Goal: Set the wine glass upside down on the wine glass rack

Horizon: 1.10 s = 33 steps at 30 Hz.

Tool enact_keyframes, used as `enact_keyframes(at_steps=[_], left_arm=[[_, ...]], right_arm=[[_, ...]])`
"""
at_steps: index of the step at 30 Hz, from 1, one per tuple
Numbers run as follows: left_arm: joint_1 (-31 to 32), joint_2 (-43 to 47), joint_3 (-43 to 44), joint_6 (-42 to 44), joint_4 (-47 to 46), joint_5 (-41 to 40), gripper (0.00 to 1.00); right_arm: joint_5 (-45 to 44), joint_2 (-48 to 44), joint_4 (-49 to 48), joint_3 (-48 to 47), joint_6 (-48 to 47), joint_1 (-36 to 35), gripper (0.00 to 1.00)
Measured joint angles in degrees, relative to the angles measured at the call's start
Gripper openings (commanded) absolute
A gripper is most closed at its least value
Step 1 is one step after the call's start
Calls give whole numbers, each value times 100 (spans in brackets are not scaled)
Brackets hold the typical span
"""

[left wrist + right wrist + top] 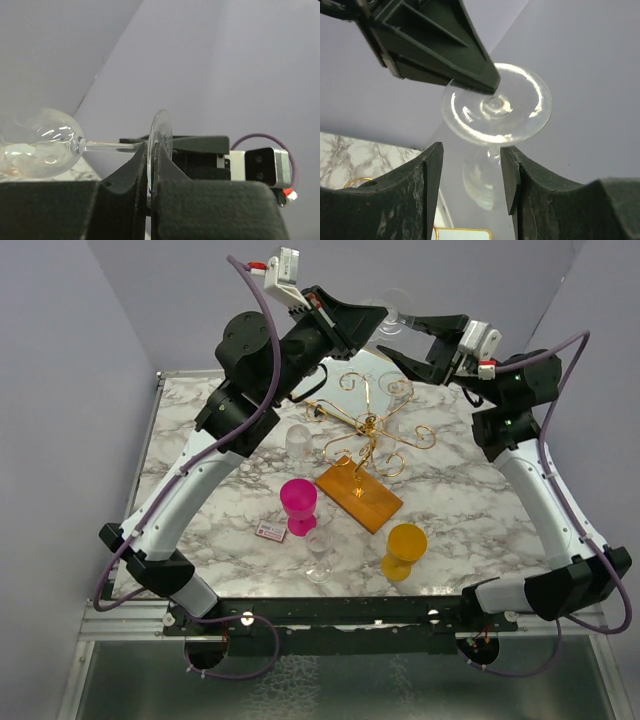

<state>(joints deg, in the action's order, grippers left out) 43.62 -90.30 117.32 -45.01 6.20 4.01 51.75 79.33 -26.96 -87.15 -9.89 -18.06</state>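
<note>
The clear wine glass (392,316) is held high over the far side of the table. My left gripper (368,322) is shut on the rim of its round foot (161,136), with the stem and bowl (45,145) reaching away to the left in the left wrist view. My right gripper (398,352) is open, and its fingers (427,175) stand either side of the stem just under the foot (497,107), not touching. The wine glass rack (370,435), gold wire on an orange-brown wooden base (360,497), stands below at the table's middle.
A pink goblet (298,502), a yellow goblet (405,548), two clear glasses (300,445) (320,555) and a small card (272,531) sit on the marble table (470,500). A gold-framed mirror (465,234) shows at the bottom of the right wrist view.
</note>
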Motion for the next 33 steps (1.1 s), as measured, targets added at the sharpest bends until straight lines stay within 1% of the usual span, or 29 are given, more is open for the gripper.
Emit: enact_keyframes(at_steps=[4, 9, 13, 17, 20, 25, 33], left_arm=[[-9, 94, 0, 363, 46, -369, 0], [-142, 269, 0, 621, 256, -636, 0], [-549, 385, -81, 577, 424, -612, 0], [-1298, 588, -697, 258, 535, -330, 0], [-1617, 605, -1176, 17, 605, -26, 0], [-1788, 597, -1749, -302, 914, 575, 0], [-1937, 702, -2286, -688, 892, 1169, 0]], right_arm=[[-107, -363, 37, 411, 59, 0, 51], [-323, -885, 94, 981, 177, 0, 48], [-590, -1364, 170, 1440, 424, 0, 46], [-879, -1847, 170, 1821, 745, 0, 44], [-1082, -2173, 173, 2059, 1027, 0, 44], [-1294, -2562, 304, 2240, 1360, 0, 43], [-1478, -2929, 667, 2402, 1731, 0, 41]])
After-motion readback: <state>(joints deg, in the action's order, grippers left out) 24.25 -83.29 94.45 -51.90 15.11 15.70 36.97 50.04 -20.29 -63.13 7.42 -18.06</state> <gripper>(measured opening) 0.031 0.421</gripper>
